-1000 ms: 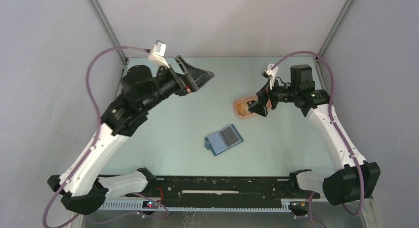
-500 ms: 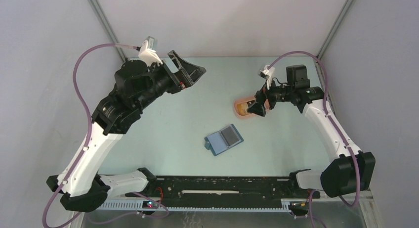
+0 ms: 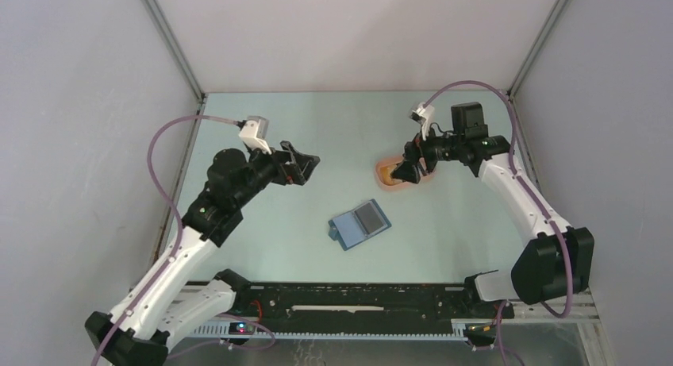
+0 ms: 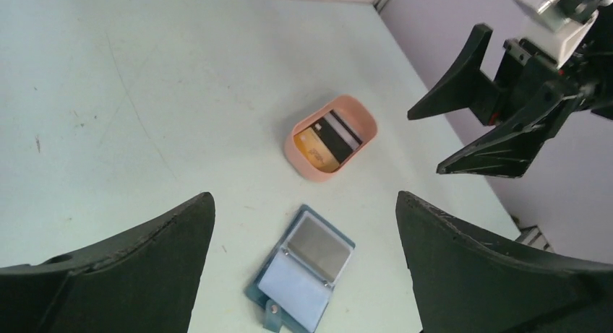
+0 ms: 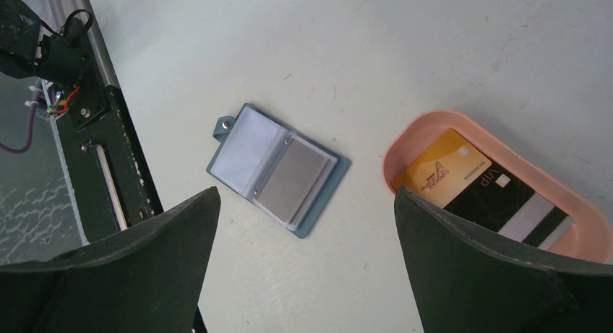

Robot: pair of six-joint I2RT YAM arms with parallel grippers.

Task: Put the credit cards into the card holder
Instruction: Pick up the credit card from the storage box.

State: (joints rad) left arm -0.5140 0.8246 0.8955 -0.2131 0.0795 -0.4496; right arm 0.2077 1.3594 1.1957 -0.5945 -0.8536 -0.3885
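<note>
- Far left: the left gripper [image 3: 305, 166] hangs above the pale green table [image 3: 262, 223], its two black, wedge-shaped fingers [image 4: 144, 268] spread wide with nothing between them.
- The tabletop is matte and flat, with a few faint scuffs and dark specks in the left wrist view.
- On to the middle: the card holder [image 3: 361, 225] lies open and flat on the table, near the front, well apart from both grippers.
- It's a small greyish-blue rectangular wallet, and its snap tab [image 5: 225, 123] pokes out from one short edge.
- Clear, glossy plastic sleeves [image 5: 246, 154] are spread across its inside, one half showing pale blue-white, the other a smooth grey.
- Whether that grey panel is a card already tucked in or just the sleeve catching the light, I can't quite tell.
- Further right and further back: a peach-pink oval tray [image 5: 426, 120] with a low rounded wall sits near the wallet, not touching it.
- The credit cards [image 5: 470, 188] are in there: an orange-yellow card [image 5: 441, 170] and, overlapping it, a black card [image 5: 499, 203] with a pale stripe, both thin, flat and stiff-looking.
- Far right: the right gripper [image 3: 406, 174] hovers high above the tray, fingers [image 5: 491, 275] splayed fully apart and empty, clear of the cards.
</note>
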